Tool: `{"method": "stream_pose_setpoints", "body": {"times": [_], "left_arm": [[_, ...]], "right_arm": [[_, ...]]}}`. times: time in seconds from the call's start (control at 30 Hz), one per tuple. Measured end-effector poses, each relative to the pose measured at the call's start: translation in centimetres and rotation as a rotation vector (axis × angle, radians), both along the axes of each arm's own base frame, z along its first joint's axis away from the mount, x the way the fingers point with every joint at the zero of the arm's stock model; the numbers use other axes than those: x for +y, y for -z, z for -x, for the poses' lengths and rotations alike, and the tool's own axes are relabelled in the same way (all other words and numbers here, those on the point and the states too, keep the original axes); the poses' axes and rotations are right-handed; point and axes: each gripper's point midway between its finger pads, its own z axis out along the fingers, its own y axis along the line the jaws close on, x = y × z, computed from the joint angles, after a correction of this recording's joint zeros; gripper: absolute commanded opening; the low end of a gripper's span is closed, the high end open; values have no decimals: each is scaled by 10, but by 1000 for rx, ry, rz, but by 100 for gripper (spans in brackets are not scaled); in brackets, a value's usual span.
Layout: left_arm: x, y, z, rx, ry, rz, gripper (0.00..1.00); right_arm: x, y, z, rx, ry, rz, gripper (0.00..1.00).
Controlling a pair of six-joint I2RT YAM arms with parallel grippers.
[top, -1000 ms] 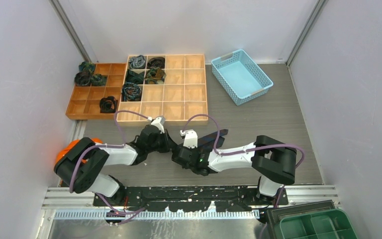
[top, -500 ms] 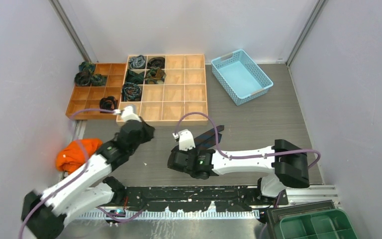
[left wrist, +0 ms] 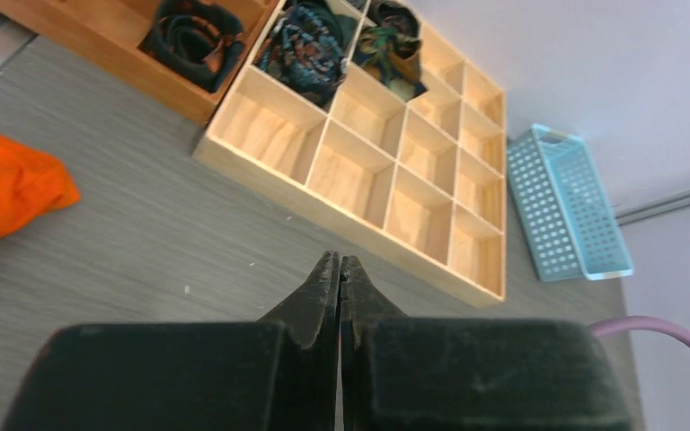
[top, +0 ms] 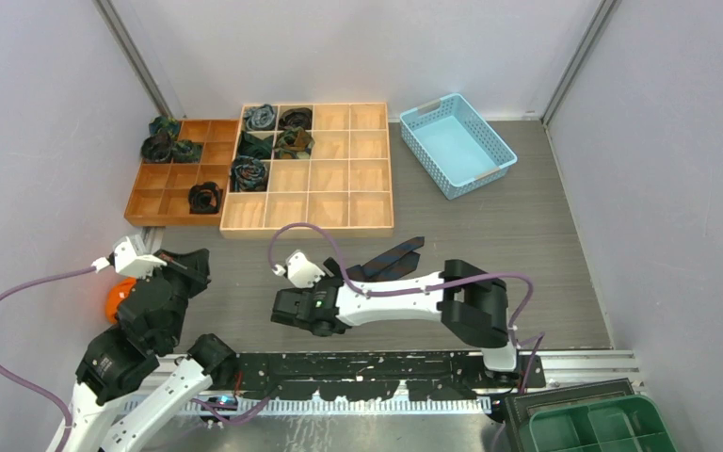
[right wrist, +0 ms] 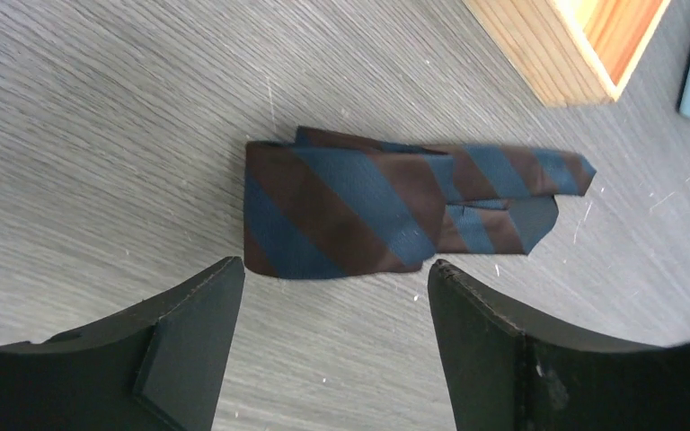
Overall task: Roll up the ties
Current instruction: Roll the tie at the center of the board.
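Note:
One tie [right wrist: 395, 206], brown with blue stripes, lies folded flat on the grey table [top: 490, 245], just past my right gripper [right wrist: 332, 269]. That gripper is open and holds nothing, its fingertips on either side of the tie's near edge without touching it. From above, the same tie [top: 391, 259] shows right of my right gripper [top: 313, 309]. Several rolled ties [top: 249, 172] sit in the wooden boxes' compartments, and the left wrist view catches some of these coils [left wrist: 310, 49]. My left gripper [left wrist: 340, 265] is shut and empty, raised at the table's left [top: 198, 260].
A light wooden divided box [top: 348, 179] and a darker one [top: 165, 184] stand at the back left. A blue basket [top: 457, 143] is at the back right. An orange rounded object [top: 118, 297] lies under the left arm. A green bin [top: 602, 424] sits at the near right.
My right gripper has opened, let go of the tie and shifted left. The left arm has swung away from the tie to the table's left side, still shut.

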Motion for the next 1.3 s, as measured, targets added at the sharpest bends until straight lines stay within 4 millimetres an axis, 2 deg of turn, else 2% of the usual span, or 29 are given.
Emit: {"method": "stream_pose_setpoints", "body": {"times": [0.13, 0.27, 0.4, 0.53, 0.73, 1.1, 1.3], "left_arm": [[6, 14, 4, 56, -16, -49, 0], [8, 19, 5, 77, -19, -67, 0], [9, 20, 6, 82, -23, -74, 0], [9, 20, 6, 82, -23, -75, 0], [9, 21, 5, 86, -22, -80, 0], [9, 21, 5, 91, -18, -100, 0], [8, 10, 4, 82, -17, -97, 0]], "right_arm": [[8, 14, -4, -6, -46, 91, 82], [14, 25, -9, -7, -58, 125, 82], [10, 36, -16, 21, -36, 133, 82], [-9, 47, -35, 32, 31, 136, 82], [-26, 51, -48, 66, 101, 66, 66], [-23, 59, -52, 106, 134, -20, 41], [-15, 55, -53, 158, 113, -98, 37]]}}
